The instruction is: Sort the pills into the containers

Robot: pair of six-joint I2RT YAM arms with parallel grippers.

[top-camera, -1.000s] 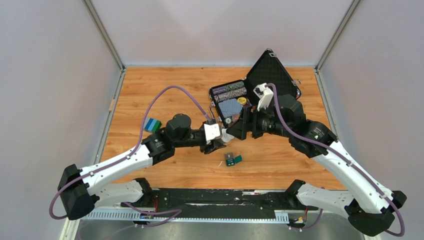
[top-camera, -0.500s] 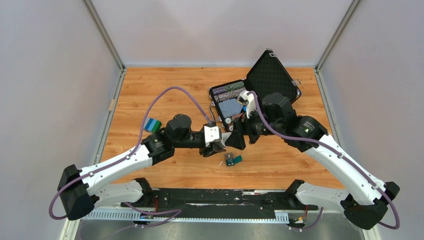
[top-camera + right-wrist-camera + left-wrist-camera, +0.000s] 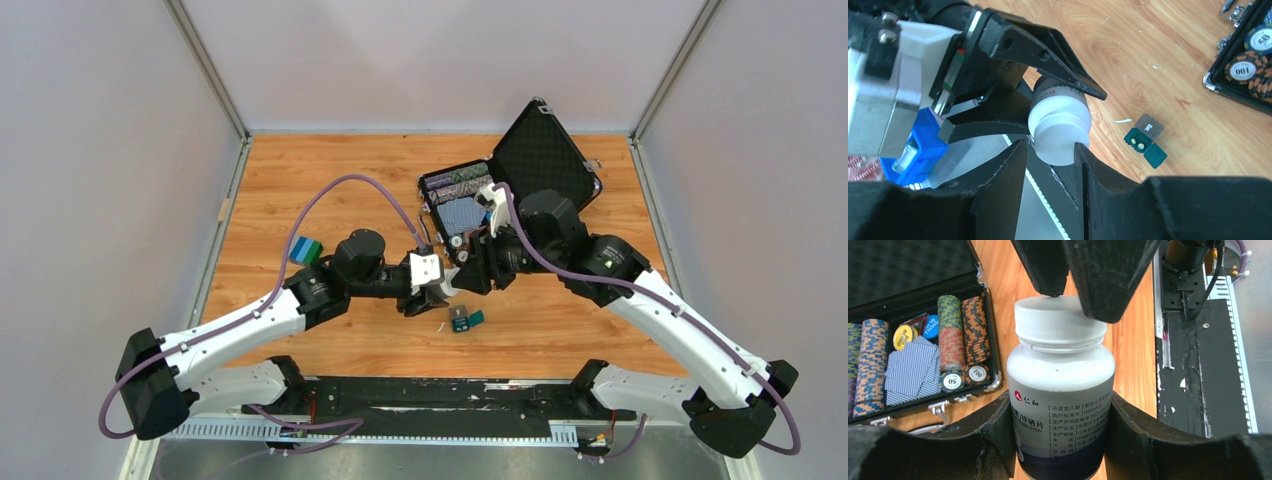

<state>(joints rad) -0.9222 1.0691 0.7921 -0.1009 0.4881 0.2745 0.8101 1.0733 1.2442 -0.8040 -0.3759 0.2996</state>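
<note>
Teal box (image 3: 465, 319) lies with lid open on wooden table (image 3: 300, 180), lower centre of top view; two pale pills (image 3: 1136, 142) inside. Left gripper (image 3: 1059, 407) clamps white pill bottle (image 3: 1060, 375) by its body, just up-left of the box. Right gripper (image 3: 1050, 147) is part open at the bottle's white cap (image 3: 1060, 322). Black chip case (image 3: 470, 205) open behind.

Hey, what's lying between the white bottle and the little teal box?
Bare wood, apart from one small white scrap, between the white bottle and the open teal box; the right wrist view shows it.
</note>
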